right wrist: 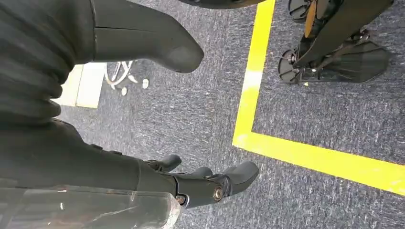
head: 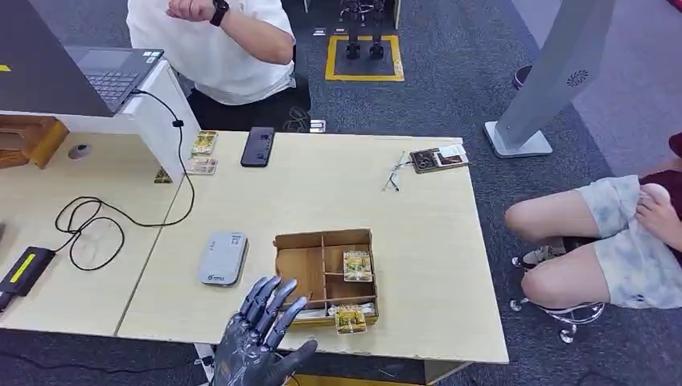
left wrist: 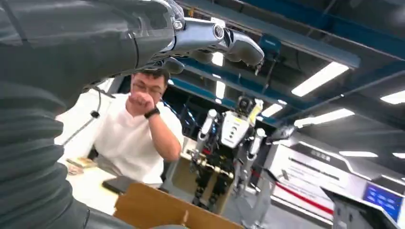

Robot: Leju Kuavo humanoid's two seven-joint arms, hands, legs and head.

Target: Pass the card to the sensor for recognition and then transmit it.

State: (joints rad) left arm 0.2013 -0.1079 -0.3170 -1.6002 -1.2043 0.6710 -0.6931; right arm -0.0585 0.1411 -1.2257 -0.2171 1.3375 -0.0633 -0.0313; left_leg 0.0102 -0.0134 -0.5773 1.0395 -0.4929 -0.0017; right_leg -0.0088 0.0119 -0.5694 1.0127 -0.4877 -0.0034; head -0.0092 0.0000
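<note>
L hand (head: 261, 334) is hovering at the table's (head: 418, 241) near edge, fingers spread wide, holding nothing, fingertips just short of the wooden tray's (head: 299, 269) near-left corner. R hand (right wrist: 191, 183) is hanging over the carpet by a yellow floor line (right wrist: 305, 155), fingers loosely apart, nothing in it. Tray is sitting close to the near edge; bare tabletop is lying to its right and beyond. Two cards are showing there: one card (head: 357, 265) in a right compartment, another card (head: 350, 319) at the front edge. One grey sensor (head: 222, 257) is lying just left of the tray.
</note>
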